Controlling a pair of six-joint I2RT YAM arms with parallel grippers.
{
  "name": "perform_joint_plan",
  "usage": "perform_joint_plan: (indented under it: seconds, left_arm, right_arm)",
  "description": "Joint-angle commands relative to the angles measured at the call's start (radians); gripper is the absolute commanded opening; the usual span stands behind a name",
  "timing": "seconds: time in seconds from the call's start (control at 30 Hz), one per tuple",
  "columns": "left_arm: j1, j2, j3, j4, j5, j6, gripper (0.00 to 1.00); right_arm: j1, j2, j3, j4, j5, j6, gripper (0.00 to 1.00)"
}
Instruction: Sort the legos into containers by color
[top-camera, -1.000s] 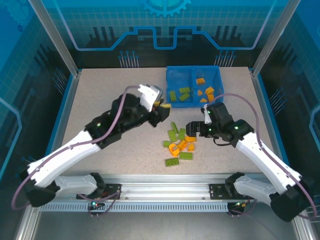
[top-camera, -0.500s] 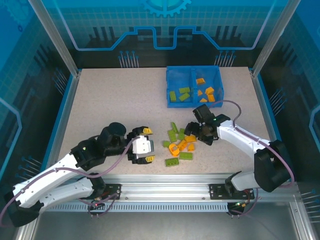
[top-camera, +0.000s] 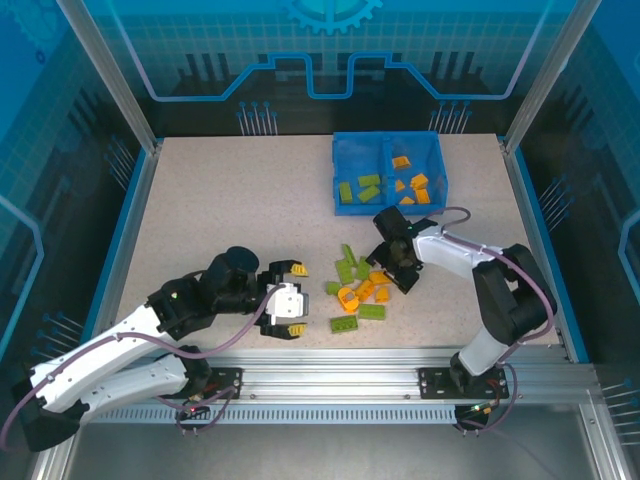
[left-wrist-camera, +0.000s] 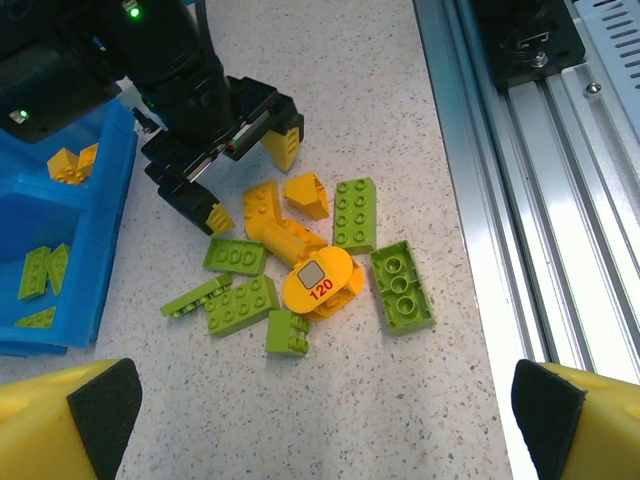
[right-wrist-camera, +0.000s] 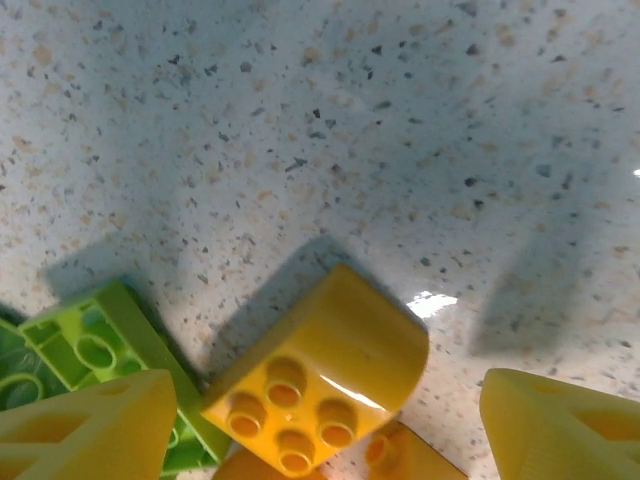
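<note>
Several lime green and orange legos lie in a loose pile on the table in front of the blue bin. Its left container holds green bricks, its right container orange ones. My right gripper is low over the pile's far right edge, open. In the right wrist view its fingertips flank an orange curved-top brick without touching it, and a green brick lies beside it. My left gripper stands wide open left of the pile, with bare table between its fingertips.
In the left wrist view the pile holds an orange piece labelled 120 and green bricks, with my right gripper behind them. The metal rail runs along the table's near edge. Bare table spreads left of the pile.
My left arm swung back from near the bin to the front left of the pile, and its gripper opened wide. My right gripper came down onto the pile's right edge and its jaws narrowed.
</note>
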Motion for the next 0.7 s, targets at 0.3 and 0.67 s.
perform_joint_plan:
  seconds: [0.3, 0.67]
  left_arm:
    - [-0.006, -0.007, -0.021, -0.016, 0.041, 0.046, 0.99]
    - [-0.006, -0.086, -0.067, 0.102, 0.015, 0.022, 0.99]
  right_arm:
    - [-0.012, -0.005, -0.066, -0.014, 0.041, 0.11, 0.33]
    - [-0.043, -0.397, -0.043, -0.034, 0.359, -0.2, 0.22]
